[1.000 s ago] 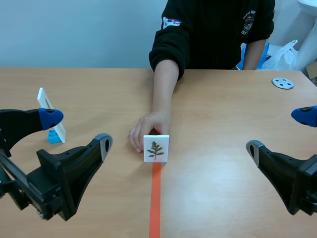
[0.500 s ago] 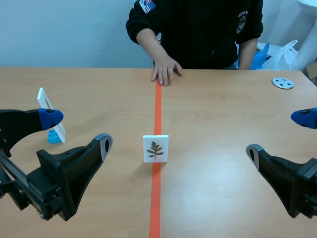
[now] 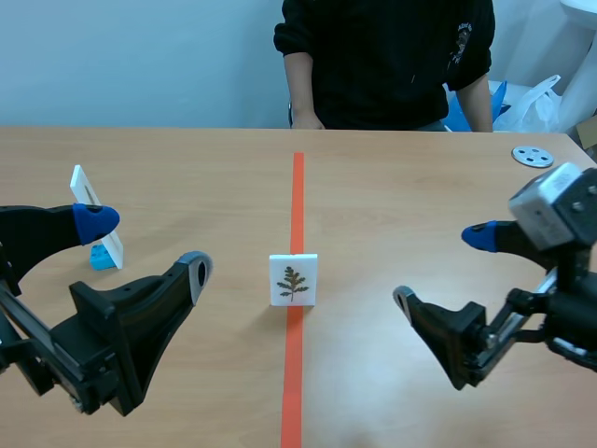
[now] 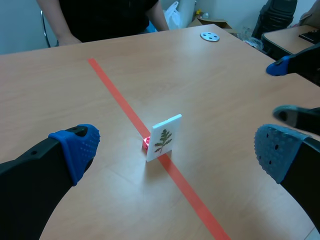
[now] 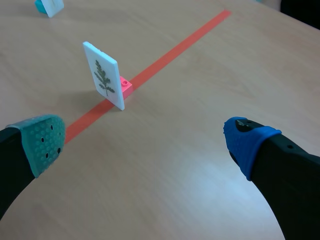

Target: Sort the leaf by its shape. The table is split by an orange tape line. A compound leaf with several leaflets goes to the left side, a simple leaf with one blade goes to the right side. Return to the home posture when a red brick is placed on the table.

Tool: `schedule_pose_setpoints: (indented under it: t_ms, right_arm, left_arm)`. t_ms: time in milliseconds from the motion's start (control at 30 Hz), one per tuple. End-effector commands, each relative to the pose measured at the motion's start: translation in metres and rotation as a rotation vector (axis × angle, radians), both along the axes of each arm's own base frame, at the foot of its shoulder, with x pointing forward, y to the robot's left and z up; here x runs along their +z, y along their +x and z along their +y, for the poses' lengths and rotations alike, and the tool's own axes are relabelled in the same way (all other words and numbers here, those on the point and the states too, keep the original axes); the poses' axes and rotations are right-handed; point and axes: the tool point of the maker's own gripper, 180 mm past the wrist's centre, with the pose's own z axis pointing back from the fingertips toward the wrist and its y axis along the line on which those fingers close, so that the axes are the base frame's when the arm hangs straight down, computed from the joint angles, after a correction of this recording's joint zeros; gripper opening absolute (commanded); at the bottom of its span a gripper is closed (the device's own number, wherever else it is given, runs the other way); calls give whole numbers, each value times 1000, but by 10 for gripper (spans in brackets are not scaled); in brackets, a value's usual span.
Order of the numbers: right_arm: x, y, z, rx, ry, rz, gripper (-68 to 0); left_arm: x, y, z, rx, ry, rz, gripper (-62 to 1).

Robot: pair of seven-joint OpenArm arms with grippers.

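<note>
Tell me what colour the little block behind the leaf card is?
The block is pinkish red, clearest in the right wrist view.

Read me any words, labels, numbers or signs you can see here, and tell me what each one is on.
None can be read.
Emblem on the person's black top: too blurred to read.
White card on the tape line: only a leaf picture, no text.

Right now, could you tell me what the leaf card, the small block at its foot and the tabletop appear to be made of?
Leaf card: probably rigid white plastic or board, matte; it stands upright and shows a thick edge.
Block: likely moulded plastic, pink-red, with what looks like a stud on top.
Table: wood-grain laminate by its look, slightly glossy, with soft glare.
</note>
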Motion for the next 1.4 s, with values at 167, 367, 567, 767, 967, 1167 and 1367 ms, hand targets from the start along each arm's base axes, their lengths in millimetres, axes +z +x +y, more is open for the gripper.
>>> schedule_pose_setpoints:
  t_ms: [167, 367, 567, 767, 967, 1167, 1367]
  right_arm:
    - [-14, 34, 28, 8, 47, -33, 4]
    - [-32, 52, 66, 63, 60, -34, 4]
    - [-47, 69, 100, 89, 14, -45, 4]
    - [-63, 71, 133, 135, -20, -43, -61]
    - [-77, 62, 142, 152, -74, -33, -181]
    - [-82, 60, 139, 148, -84, -24, -390]
    - [-86, 55, 138, 145, -86, -11, -516]
  left_arm:
    - [5, 1, -1, 1, -15, -20, 14]
    - [4, 1, -1, -3, 1, -23, 14]
    - [4, 1, -1, -4, 7, -25, 14]
    - [4, 1, -1, -3, 7, -25, 14]
    - [4, 1, -1, -3, 10, -26, 14]
    - [4, 1, -1, -3, 10, -27, 14]
    - [5, 1, -1, -2, 8, -31, 14]
